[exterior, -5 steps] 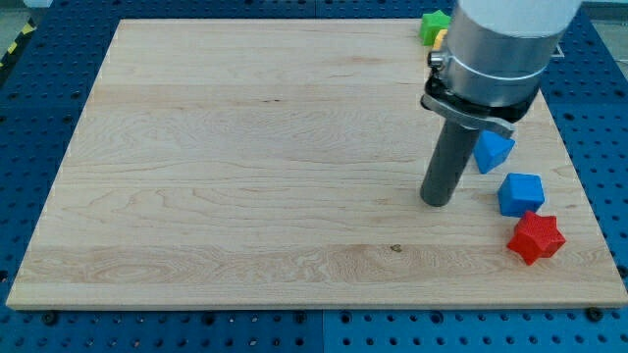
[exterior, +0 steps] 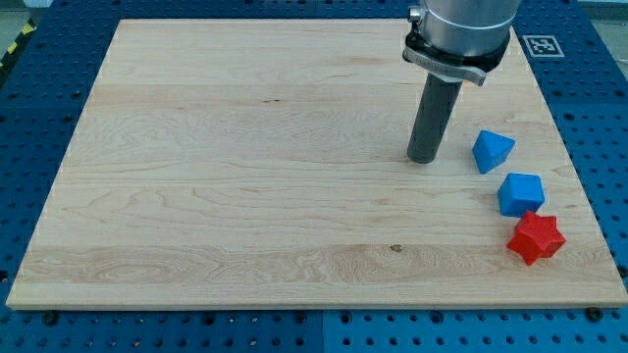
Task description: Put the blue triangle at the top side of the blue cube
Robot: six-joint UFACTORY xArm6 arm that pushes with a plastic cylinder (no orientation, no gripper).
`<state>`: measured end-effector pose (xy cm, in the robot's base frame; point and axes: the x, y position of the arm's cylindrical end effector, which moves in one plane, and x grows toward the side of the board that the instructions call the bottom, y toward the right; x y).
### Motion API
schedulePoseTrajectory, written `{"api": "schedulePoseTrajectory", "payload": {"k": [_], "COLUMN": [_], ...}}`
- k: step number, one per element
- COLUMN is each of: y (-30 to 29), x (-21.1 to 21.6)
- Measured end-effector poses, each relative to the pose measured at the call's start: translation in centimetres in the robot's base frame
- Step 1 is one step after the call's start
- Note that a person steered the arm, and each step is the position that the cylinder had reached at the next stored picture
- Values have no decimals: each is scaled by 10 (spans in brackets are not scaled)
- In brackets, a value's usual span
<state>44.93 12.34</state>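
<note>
you see my tip [exterior: 424, 160] resting on the wooden board [exterior: 245, 167] just to the view's left of the blue triangle [exterior: 491, 151], apart from it, and there is no pincer on this rod to be apart or together. the blue triangle sits just above the blue cube [exterior: 520, 194] and a touch to the view's left, so it looks about placed, with the red star [exterior: 536, 237] touching the cube's lower edge. no brand or readable writing shows; only a black-and-white marker [exterior: 542, 45] sits at the board's top right corner.

Wooden board [exterior: 245, 176], blue triangle [exterior: 491, 151], blue cube [exterior: 520, 194], red star [exterior: 536, 238]
</note>
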Motion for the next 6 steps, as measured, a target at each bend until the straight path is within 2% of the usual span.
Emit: {"api": "schedulePoseTrajectory", "payload": {"k": [3,5,6], "y": [60,52,22], "x": [2,4,-30]}}
